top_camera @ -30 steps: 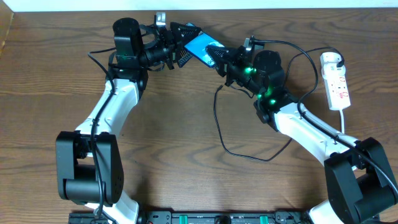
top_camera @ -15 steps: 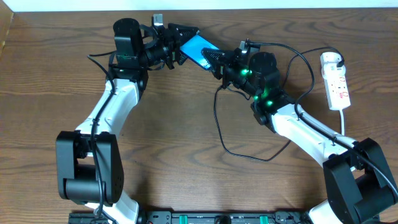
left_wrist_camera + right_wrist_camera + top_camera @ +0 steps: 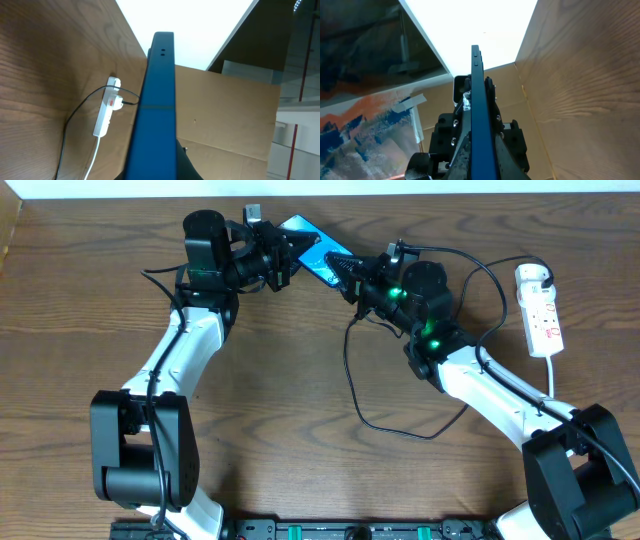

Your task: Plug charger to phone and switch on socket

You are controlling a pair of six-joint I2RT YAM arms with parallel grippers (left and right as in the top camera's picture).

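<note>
- Your left gripper point(image 3: 283, 258) clamps the phone point(image 3: 312, 250), held aloft at 12 o'clock.
- Your right gripper point(image 3: 347, 272) meets the phone's 4 o'clock end; you cannot tell its grip.
- The charger point(image 3: 352, 380) shows no confirmed mating; the socket point(image 3: 541, 310), at 2 o'clock, apparently awaits switching.

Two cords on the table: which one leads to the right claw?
The black charger cable, looping up toward the right claw; the white cord just trails off the power strip.
</note>
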